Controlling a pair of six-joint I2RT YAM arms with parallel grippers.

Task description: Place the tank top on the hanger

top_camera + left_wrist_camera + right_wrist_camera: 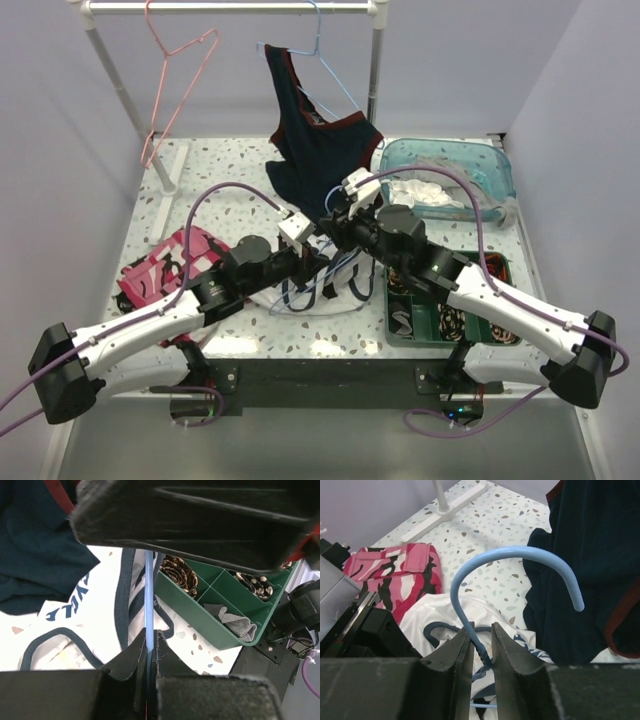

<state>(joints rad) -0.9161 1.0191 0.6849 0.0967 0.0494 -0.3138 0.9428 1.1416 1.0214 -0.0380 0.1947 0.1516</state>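
Black padded fingers of the right gripper (481, 630) are pinched on the twisted neck of the thin light blue wire hanger (520, 552), whose hook arches up and away just past the fingertips. The left gripper (150, 637) is clamped on a straight run of the same wire, which leads forward from its pads. Neither hand holds the white sleeveless jersey tank top with navy trim (95, 615); it lies rumpled on the table beneath both hands, and the wire crosses over it beside a navy-edged opening. Whether the wire has entered that opening cannot be told. With both of the 2 hands committed to the hanger, the likeliest trouble is that the cloth simply slides along the table when the wire pushes at it, since nothing pins it. The wire is thin and smooth, so it could also roll or slip between the pads, and the 2 arms pulling against each other could bend it. Just beyond the right fingertips hangs a dark navy top with red trim (590, 555); the open hook could snag it. Off to the side of the left gripper sits a green divided plastic tray (200, 615), close enough to be knocked on a wide swing.
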